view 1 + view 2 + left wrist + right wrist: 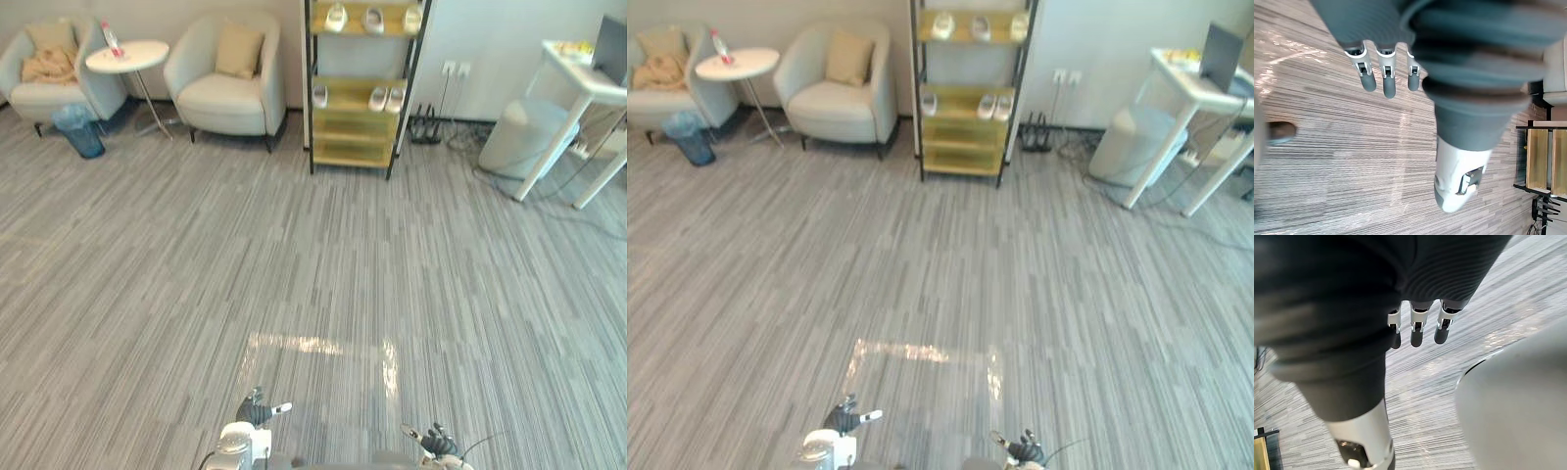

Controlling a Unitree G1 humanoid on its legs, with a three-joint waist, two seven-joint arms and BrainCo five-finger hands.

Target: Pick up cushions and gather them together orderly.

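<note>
A tan cushion [240, 50] leans upright against the back of the nearer pale armchair [229, 102] at the far wall. A second tan cushion [51, 37] stands on the far-left armchair [39, 96], with a crumpled tan cloth [47, 67] below it on the seat. My left hand [257, 409] hangs at the bottom edge of the view, open, fingers [1376, 73] straight and holding nothing. Lower right, my right hand [434, 441] is open too, its fingers [1417, 328] relaxed over bare floor. Both hands are far from the cushions.
A round white side table [128, 56] with a bottle stands between the armchairs, a blue bin [78, 130] in front. A shelf unit [361, 88] with shoes stands at the back middle. A white desk [586, 88] and a grey pouf [524, 135] are at the right.
</note>
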